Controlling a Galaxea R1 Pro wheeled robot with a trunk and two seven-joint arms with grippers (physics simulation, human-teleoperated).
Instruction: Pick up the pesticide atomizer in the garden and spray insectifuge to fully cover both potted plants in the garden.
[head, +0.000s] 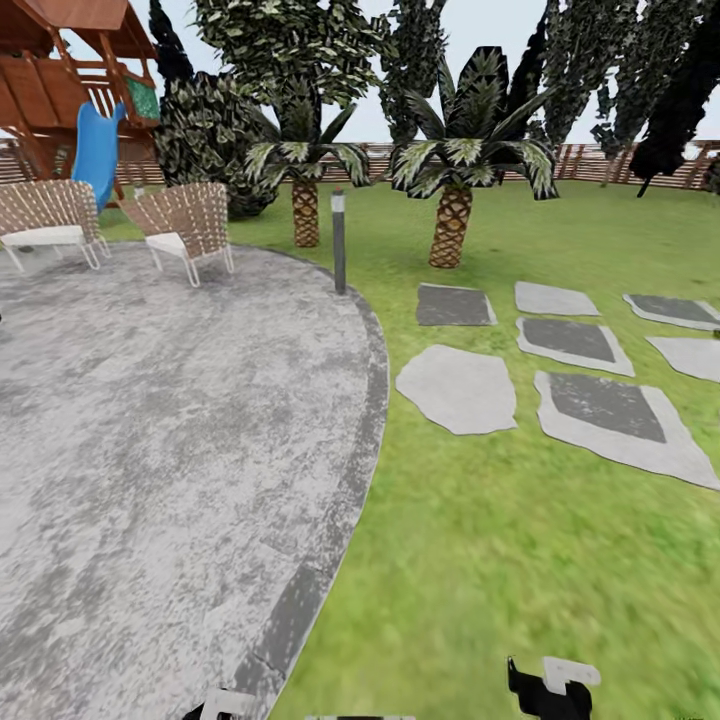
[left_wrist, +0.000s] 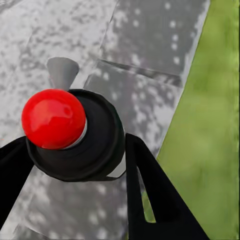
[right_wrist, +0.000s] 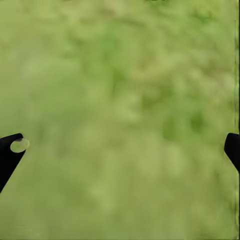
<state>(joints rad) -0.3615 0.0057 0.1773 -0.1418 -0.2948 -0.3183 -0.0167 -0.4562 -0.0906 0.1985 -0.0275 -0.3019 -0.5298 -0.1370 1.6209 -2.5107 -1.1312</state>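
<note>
Grey, mottled stone takes the left half of the head view: the round patio (head: 150, 450), its darker curb (head: 370, 400) curving from upper centre down to the bottom edge. Right of it is open lawn (head: 520, 580), with flat stepping stones (head: 455, 388) laid in the right-middle, a footpath by the look of it. A slim bollard light (head: 338, 240) stands right at the curb. Two wicker chairs (head: 185, 225) sit upper left on the stone, a wooden play tower with a blue slide (head: 97, 150) behind them. Two palm trees (head: 452, 190) rise at upper centre, the slat fence (head: 600, 160) closing the far edge. The atomizer is in the left gripper, but there are no small potted rosettes here, so I judge the robot is searching or travelling. Plenty of room ahead: the grass strip between curb and stepping stones looks unobstructed.

Bottom edge now: the right gripper (head: 548, 690) peeks in low right, the left gripper (head: 225, 705) low left.

Left wrist view: black fingers (left_wrist: 150, 195) flank a black round housing topped with a glossy red ball (left_wrist: 52, 118). That is the atomizer, held in the jaws. Below lie the patio's curb slabs and a grass edge at the frame's right.

Right wrist view: blurred grass throughout, fingertips (right_wrist: 10, 152) far apart at opposite frame edges; jaws wide, nothing between them.
</note>
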